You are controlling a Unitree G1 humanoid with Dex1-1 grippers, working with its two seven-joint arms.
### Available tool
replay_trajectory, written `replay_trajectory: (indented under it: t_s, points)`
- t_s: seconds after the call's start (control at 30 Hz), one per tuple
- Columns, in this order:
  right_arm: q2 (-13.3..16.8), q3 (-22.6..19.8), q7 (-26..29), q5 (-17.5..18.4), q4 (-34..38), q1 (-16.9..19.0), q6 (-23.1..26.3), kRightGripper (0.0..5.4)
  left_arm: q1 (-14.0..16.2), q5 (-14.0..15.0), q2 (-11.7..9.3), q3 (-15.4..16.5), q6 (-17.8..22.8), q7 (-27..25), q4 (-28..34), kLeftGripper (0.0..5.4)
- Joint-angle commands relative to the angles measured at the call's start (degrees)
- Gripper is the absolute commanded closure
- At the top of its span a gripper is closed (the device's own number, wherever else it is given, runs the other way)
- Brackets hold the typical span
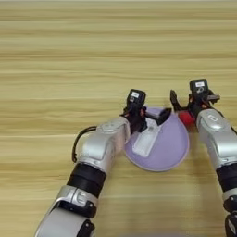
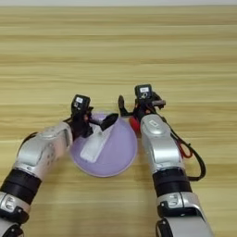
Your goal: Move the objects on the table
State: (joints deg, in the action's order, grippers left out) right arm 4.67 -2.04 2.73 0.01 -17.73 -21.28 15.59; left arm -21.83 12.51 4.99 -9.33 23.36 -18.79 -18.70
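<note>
A round lilac plate lies on the light-wood table in front of me. A flat white bar rests on the plate's left half, pointing away from me. My left gripper hovers open over the bar's far end, one black finger reaching out above the plate. A small red rounded object sits on the table just off the plate's far right rim, partly hidden by my right wrist. My right gripper stands open just beyond the red object, fingers spread wide, holding nothing.
Wide bare plank surface stretches behind and to the left of the plate. A black cable loops off my right forearm, low over the table to the right.
</note>
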Motion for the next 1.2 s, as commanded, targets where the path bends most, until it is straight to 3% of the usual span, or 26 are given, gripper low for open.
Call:
replay_trajectory:
  t_s: [0.03,0.27,0.5,0.57,0.8,1.2]
  points:
    - [-0.1,0.1,-0.4,-0.1,0.5,0.3,0.4,0.0,-2.6,-4.4,-4.5,0.7,-4.8,0.8,-1.0,0.03]
    - [-0.2,0.2,-0.4,-0.1,0.2,0.1,0.4,0.0,-3.2,-7.4,-6.9,2.2,-9.0,2.3,-6.4,0.03]
    - [-0.4,0.3,-0.6,-0.4,-0.5,-0.3,0.3,0.0,-2.3,-11.6,-11.7,3.4,-15.5,3.3,-14.3,0.03]
    - [-0.4,0.2,-0.6,-0.4,-0.9,-0.4,0.2,0.0,-2.1,-12.9,-12.3,3.0,-17.7,3.4,-17.4,0.03]
    - [-0.4,0.3,-0.6,-0.5,-1.3,-0.6,0.1,0.0,-1.6,-14.7,-11.4,1.6,-21.3,2.7,-22.3,0.03]
    - [-0.4,0.3,-0.6,-0.6,-1.7,-0.7,-0.2,0.0,-1.7,-15.0,-10.6,1.9,-22.6,2.0,-23.5,0.03]
